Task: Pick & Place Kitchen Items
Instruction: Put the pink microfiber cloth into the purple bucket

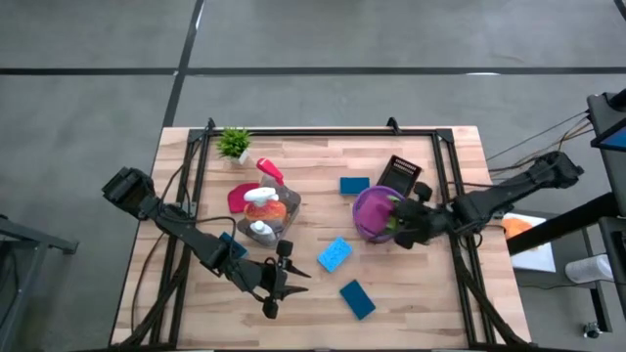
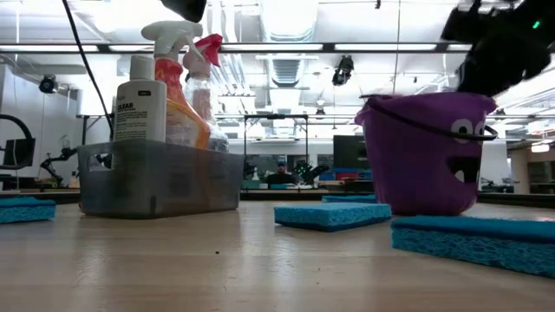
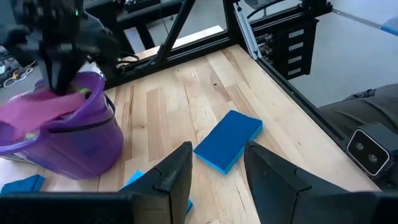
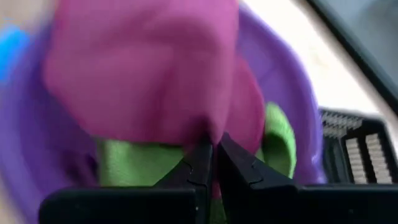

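- Right gripper (image 4: 210,163) over the purple bucket (image 1: 367,217), fingers apparently pinched on the magenta cloth (image 4: 149,68).
- Left gripper (image 3: 216,163) gaping, empty, near a blue sponge (image 3: 228,140).

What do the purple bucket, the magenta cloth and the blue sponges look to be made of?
Purple bucket: likely moulded plastic, with a smooth, slightly glossy wall and a thin dark wire-like handle. Magenta cloth, pinched by the right gripper over the bucket: soft fabric, matte, draping in folds. Blue sponges: probably foam, with a dull, finely pitted surface and squared edges.
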{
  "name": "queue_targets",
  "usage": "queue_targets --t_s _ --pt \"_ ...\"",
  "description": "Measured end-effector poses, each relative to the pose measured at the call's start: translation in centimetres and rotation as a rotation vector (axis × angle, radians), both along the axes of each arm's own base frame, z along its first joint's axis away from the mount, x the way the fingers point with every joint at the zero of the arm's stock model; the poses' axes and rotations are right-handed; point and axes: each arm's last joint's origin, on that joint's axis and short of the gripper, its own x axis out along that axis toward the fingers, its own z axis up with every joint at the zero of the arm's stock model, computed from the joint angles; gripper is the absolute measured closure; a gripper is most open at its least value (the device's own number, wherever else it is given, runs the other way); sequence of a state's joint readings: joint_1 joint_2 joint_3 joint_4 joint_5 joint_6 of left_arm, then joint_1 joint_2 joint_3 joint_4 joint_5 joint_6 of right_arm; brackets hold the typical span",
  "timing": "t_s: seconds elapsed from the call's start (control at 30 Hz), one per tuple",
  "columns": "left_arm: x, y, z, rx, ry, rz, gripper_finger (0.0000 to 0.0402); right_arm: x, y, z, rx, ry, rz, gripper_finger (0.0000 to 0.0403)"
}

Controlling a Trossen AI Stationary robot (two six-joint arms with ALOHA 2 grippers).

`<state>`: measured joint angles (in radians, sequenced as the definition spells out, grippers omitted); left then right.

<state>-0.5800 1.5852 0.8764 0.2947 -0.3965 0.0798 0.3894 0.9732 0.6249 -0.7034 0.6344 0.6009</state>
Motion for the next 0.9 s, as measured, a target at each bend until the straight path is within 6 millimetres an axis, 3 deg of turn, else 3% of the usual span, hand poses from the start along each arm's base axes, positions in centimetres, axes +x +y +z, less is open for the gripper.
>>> queue_targets --t_s 0.27,0.7,0.8,0.9 --pt "0.0 0.0 -0.1 0.005 0.009 0.000 0.0254 2.3 -0.3 -0.7 0.003 0.188 -0.037 0.0385" --pt "-0.1 0.0 -0.2 0.009 0.017 0.000 0.0254 4.8 0.5 3.4 -0.003 0.206 -0.036 0.0383" --pt "-0.1 0.1 -0.2 0.011 0.020 0.000 0.0254 4.9 0.5 3.7 -0.004 0.210 -0.039 0.0362" --pt "-0.1 0.1 -0.2 0.012 0.020 0.000 0.0254 4.7 0.4 3.6 -0.009 0.229 -0.046 0.0311"
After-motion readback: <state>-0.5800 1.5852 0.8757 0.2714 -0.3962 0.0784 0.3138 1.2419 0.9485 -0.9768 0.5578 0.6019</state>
